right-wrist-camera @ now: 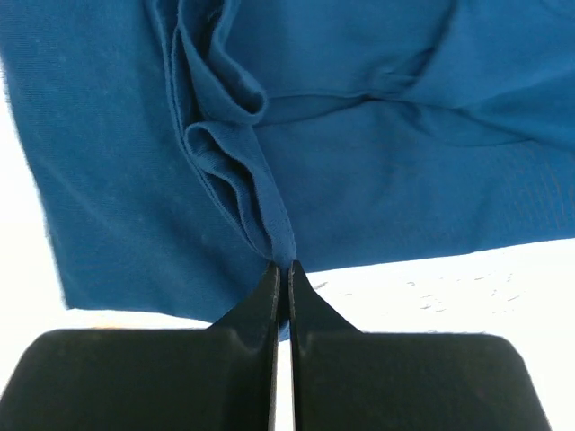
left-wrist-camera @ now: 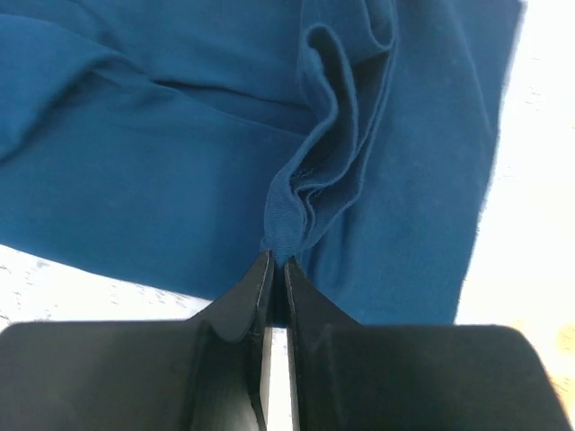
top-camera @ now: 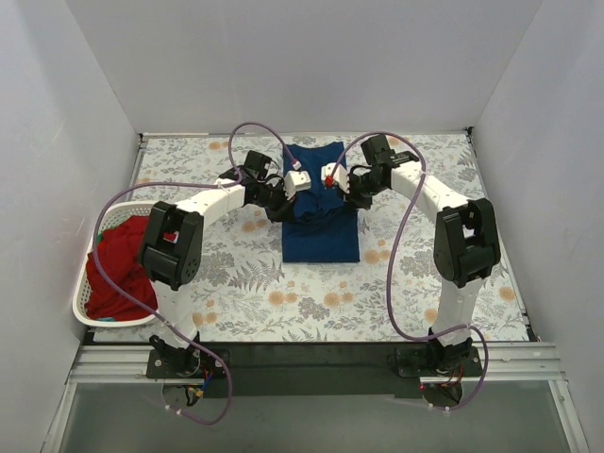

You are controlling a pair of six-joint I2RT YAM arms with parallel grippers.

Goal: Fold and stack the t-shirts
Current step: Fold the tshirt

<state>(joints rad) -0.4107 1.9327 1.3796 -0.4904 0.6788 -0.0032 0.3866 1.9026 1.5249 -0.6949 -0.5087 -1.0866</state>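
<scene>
The dark navy blue cotton t-shirt (top-camera: pixel 321 236) lies as a long, narrow rectangle on the middle of the table (top-camera: pixel 283 302), which wears a grey-and-orange floral cover, and reaches toward the far edge. Both arms meet over its far half. The left gripper (left-wrist-camera: pixel 272 269) is clamped on a bunched ridge of the navy cloth, jaws pressed together with folds fanning out beyond them. The right gripper (right-wrist-camera: pixel 283 274) pinches a like ridge the same way. At the near left, a white slatted plastic laundry basket (top-camera: pixel 123 324) holds a crumpled red t-shirt (top-camera: pixel 118 264).
</scene>
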